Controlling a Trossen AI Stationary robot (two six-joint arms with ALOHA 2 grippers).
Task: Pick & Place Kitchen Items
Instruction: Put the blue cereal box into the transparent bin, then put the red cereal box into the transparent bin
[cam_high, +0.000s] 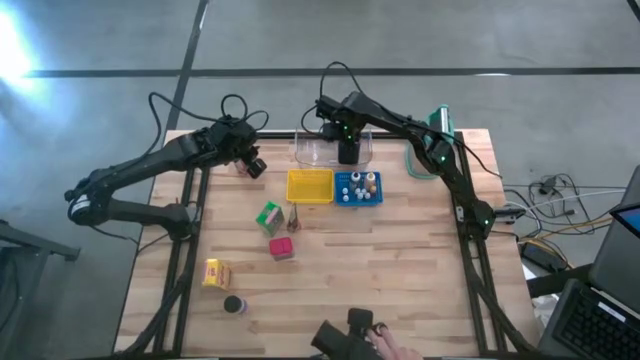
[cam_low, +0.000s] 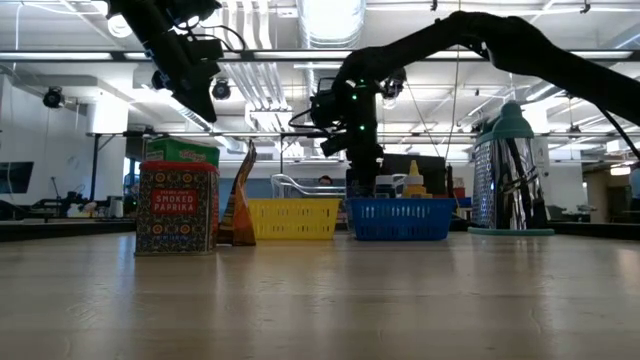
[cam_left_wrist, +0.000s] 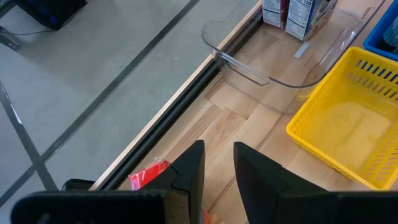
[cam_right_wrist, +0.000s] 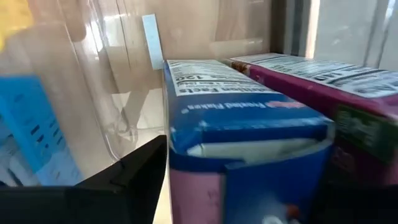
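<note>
My right gripper (cam_high: 348, 150) points down into a clear bin (cam_high: 312, 150) at the table's far edge. Its fingers stand open on either side of a blue carton (cam_right_wrist: 242, 124), which stands upright in the bin beside a purple carton (cam_right_wrist: 329, 81). My left gripper (cam_left_wrist: 219, 177) hovers over the table's far left, open by a narrow gap with nothing in it; a small red thing (cam_left_wrist: 149, 175) lies on the table under it. On the table lie a green carton (cam_high: 268, 215), a pink carton (cam_high: 282, 248), a yellow carton (cam_high: 216, 273) and a dark disc (cam_high: 234, 304). My right gripper comes at the blue carton from above, one finger (cam_right_wrist: 134, 177) close against the carton's side (cam_right_wrist: 171, 168), the other at the far side. Whether they touch it I cannot tell. The carton stands upright on the bin's floor.
A yellow basket (cam_high: 309, 186) and a blue basket (cam_high: 358, 188) holding small bottles sit just in front of the bin. A metal grater with a teal handle (cam_high: 442, 125) stands at the far right. A person's hand with a dark device (cam_high: 350, 335) is at the near edge.
</note>
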